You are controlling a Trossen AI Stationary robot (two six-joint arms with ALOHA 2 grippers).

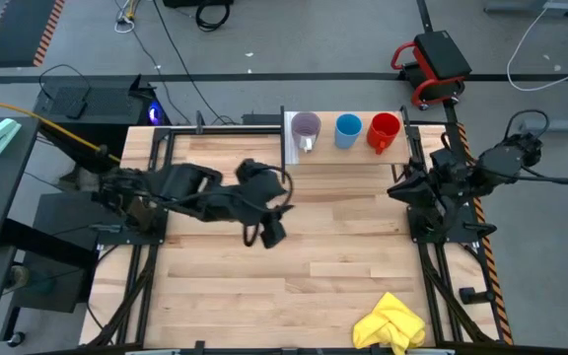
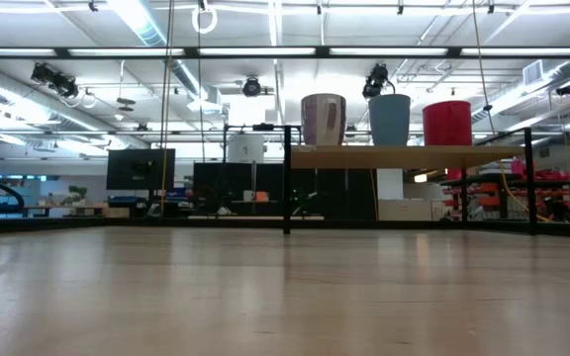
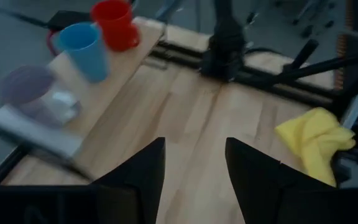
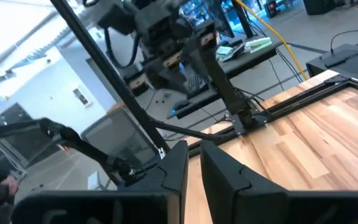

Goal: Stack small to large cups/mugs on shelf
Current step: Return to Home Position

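Observation:
Three cups stand upright in a row on the shelf point(image 1: 348, 156) at the table's far side: a purple mug point(image 1: 306, 128), a blue cup point(image 1: 348, 130) and a red mug point(image 1: 384, 131). They also show in the low view, the purple mug point(image 2: 324, 120), the blue cup point(image 2: 389, 120) and the red mug point(image 2: 446, 123), resting on their bases on the board point(image 2: 404, 151). My left gripper point(image 1: 270, 231) hangs open and empty over the middle of the table, on the near side of the shelf; its own view point(image 3: 194, 168) shows the cups ahead. My right gripper point(image 1: 400, 187) is shut and empty at the table's right edge.
A yellow cloth point(image 1: 390, 320) lies crumpled at the table's near right corner; it also shows in the left wrist view point(image 3: 316, 143). A flat white strip lies on the shelf beside the purple mug. The tabletop point(image 1: 264, 286) spreads below the arms.

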